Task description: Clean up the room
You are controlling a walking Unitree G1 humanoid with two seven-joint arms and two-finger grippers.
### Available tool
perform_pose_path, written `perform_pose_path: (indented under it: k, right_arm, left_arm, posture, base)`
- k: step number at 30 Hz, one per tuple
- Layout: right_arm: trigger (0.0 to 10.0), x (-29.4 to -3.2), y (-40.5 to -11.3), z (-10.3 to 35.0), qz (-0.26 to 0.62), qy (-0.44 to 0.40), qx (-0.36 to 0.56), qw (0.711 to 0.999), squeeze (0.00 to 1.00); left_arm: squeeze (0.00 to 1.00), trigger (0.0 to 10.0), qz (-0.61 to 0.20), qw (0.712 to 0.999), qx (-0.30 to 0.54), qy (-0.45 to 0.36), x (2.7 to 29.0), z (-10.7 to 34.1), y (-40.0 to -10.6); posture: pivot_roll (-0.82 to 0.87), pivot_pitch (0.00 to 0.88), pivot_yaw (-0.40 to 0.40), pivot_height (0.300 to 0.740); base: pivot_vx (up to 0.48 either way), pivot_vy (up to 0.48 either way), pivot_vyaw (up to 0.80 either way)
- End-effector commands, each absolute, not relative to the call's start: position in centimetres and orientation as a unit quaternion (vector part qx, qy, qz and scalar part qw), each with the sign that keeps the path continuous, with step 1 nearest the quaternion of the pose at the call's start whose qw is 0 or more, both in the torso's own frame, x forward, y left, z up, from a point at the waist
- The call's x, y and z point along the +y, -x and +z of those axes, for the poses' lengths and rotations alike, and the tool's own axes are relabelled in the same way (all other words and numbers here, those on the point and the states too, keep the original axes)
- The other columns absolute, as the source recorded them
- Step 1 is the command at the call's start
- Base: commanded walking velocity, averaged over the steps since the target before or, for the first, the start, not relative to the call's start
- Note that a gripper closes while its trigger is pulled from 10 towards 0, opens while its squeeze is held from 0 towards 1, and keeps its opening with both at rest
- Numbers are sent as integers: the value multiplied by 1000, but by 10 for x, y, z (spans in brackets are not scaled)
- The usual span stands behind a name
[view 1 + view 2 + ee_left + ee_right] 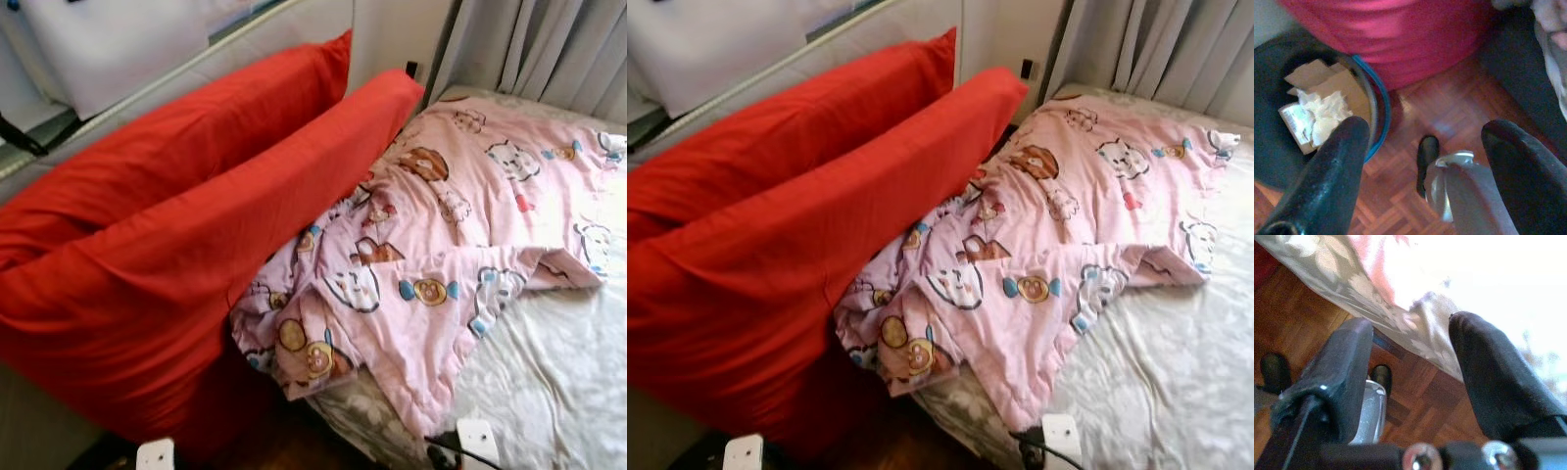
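A crumpled pink blanket with cartoon animals lies across the bed, one corner hanging over the near edge. Two large red pillows lean side by side along the bed's left side. My left gripper hangs open over the parquet floor, next to a blue-rimmed bin that holds cardboard and crumpled tissue. My right gripper is open too, low beside the bed's edge where the flowered sheet hangs down. Nothing sits between either pair of fingers.
A pale grey-white sheet covers the mattress to the right of the blanket. Grey curtains hang behind the bed. A white cushion rests behind the red pillows. My own legs and black feet stand on the wooden floor.
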State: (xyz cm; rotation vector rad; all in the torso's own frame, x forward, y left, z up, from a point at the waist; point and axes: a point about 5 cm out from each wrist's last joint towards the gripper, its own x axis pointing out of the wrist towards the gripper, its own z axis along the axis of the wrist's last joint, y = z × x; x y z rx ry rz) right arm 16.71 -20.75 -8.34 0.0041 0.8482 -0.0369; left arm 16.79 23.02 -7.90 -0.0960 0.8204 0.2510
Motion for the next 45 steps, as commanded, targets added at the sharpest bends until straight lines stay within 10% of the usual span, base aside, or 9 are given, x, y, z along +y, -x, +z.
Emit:
perform_pose_path:
  k: [1,17,22,45]
  right_arm:
    - [10000,-204,-165,-85,-17,-9,413,910,0]
    - [10000,-201,-170,-76,-20,-33,336,941,0]
    - [10000,-200,-175,-69,-1,-32,293,956,0]
    - [10000,-202,-176,-63,-13,-46,247,968,0]
  left_arm:
    - [0,10000,127,896,423,45,232,-86,-151]
    - [0,10000,112,931,343,58,233,-76,-159]
    - [0,10000,71,990,119,41,215,-12,-220]
    - [0,10000,70,994,78,40,214,7,-218]
  posture:
    - [-63,116,2,740]
    - [-76,94,17,740]
    - [-77,107,16,740]
    - [-69,145,9,740]
  base:
    - [0,0,0]
    - [0,0,0]
    - [0,0,0]
    - [0,0,0]
